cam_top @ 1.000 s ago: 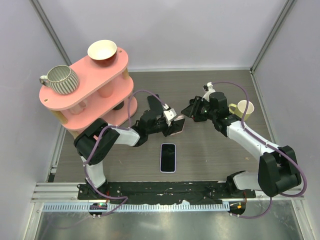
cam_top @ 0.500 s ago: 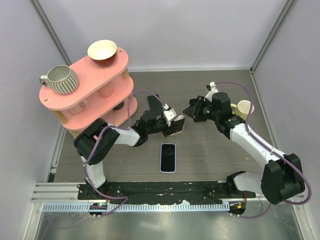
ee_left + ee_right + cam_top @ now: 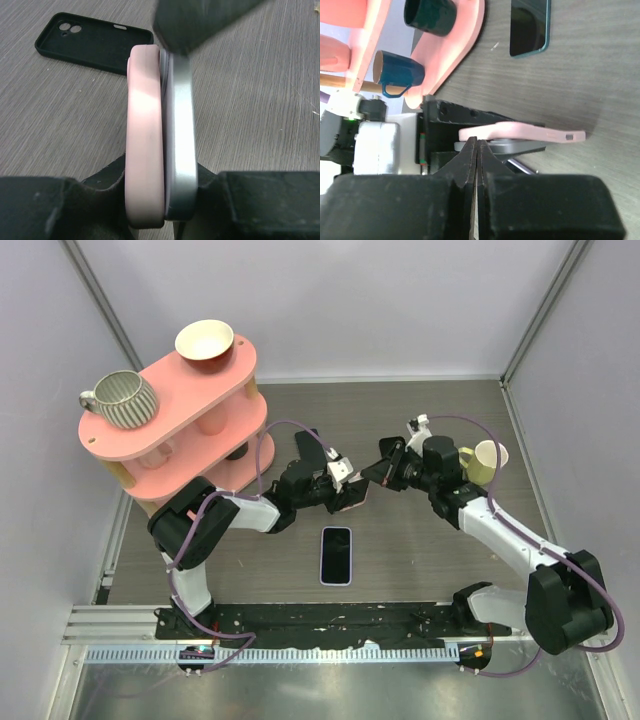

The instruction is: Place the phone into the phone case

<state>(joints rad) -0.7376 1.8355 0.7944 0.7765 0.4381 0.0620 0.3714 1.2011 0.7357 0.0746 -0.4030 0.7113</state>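
Pink case (image 3: 145, 135) edge touches phone (image 3: 181, 140) edge.

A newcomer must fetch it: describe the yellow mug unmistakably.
Start at the wooden table's right side, by the wall. Behind the right arm stands a mug, the only pale yellow one, far from the pink shelf holding the others.

Lab test cell, panel walls (image 3: 350, 300), aluminium rail (image 3: 110, 620)

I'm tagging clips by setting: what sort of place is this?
Probably a robot-lab test cell: plain walls, metal frame posts, a black mounting rail, and a staged pink shelf with mugs.
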